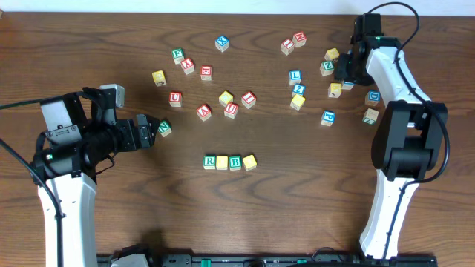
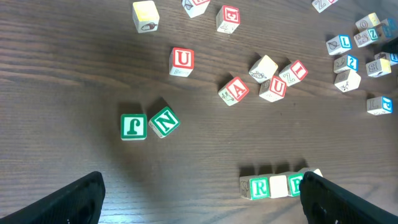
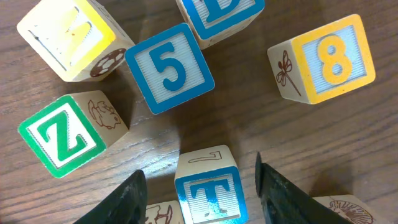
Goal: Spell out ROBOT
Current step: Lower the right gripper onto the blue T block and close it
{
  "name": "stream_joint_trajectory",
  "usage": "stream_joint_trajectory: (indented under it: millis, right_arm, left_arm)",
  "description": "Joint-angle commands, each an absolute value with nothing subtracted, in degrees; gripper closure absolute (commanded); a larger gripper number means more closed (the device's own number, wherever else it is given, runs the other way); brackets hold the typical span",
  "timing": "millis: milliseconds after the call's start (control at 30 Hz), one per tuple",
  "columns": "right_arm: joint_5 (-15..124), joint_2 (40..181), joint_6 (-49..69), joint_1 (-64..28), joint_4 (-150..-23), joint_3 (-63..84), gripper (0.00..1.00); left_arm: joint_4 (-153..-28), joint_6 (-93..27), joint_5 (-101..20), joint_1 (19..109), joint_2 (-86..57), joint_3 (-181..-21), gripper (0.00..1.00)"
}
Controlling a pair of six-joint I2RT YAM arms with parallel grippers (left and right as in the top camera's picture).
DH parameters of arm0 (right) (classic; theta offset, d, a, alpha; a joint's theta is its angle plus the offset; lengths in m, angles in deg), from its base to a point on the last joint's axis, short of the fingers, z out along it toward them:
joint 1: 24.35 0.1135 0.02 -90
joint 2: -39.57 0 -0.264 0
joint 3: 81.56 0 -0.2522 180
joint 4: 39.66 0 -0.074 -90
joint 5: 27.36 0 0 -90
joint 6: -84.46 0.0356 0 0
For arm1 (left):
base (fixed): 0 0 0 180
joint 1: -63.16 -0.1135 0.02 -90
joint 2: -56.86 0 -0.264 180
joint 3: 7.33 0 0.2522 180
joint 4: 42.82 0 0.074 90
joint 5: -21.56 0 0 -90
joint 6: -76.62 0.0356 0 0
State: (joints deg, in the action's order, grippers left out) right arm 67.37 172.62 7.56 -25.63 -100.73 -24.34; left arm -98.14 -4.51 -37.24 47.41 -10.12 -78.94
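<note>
A row of cubes lies at the table's middle front: green R [image 1: 210, 161], a yellow cube [image 1: 222, 162], green B [image 1: 235, 162] and a second yellow cube [image 1: 249, 162]. In the left wrist view the R [image 2: 259, 186] shows and the B [image 2: 296, 184] is half hidden behind a finger. The blue T cube [image 3: 210, 193] stands between the jaws of my right gripper [image 3: 200, 174], with a gap on each side. From overhead that gripper [image 1: 345, 71] covers the T at the back right. My left gripper [image 1: 152, 132] hangs open and holds nothing, left of the row.
A green N cube [image 1: 165, 127] lies just off the left fingertips. Red-lettered cubes [image 1: 231, 110] are scattered behind the row. Around the T sit a blue 5 [image 3: 169, 67], a green Z [image 3: 62, 135] and a yellow 8 [image 3: 333, 57], all close by.
</note>
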Motion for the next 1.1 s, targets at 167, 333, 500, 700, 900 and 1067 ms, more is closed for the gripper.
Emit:
stream_joint_trajectory:
  millis: [167, 333, 500, 700, 900, 1067]
  right_arm:
    - [68.7, 174.4, 9.2, -26.6, -100.5, -25.1, 0.53]
    - [68.7, 174.4, 9.2, -26.6, -100.6, -25.0, 0.53]
    - [68.7, 174.5, 9.2, -26.6, -100.5, -25.0, 0.52]
    - [68.8, 174.6, 9.2, -26.6, -100.6, -25.0, 0.52]
    - [69.8, 174.7, 9.5, -26.6, -100.5, -25.0, 0.53]
    - [69.8, 174.7, 9.5, -26.6, -100.7, -25.0, 0.55]
  left_arm:
    - [-98.1, -4.2, -37.0, 47.1, -10.0, -80.0, 0.02]
    - [-98.1, -4.2, -37.0, 47.1, -10.0, -80.0, 0.02]
    - [-98.1, -4.2, -37.0, 47.1, -10.0, -80.0, 0.02]
    - [-98.1, -4.2, -37.0, 47.1, -10.0, -80.0, 0.02]
    - [-98.1, -4.2, -37.0, 47.1, -10.0, -80.0, 0.02]
    - [-98.1, -4.2, -37.0, 47.1, -10.0, -80.0, 0.02]
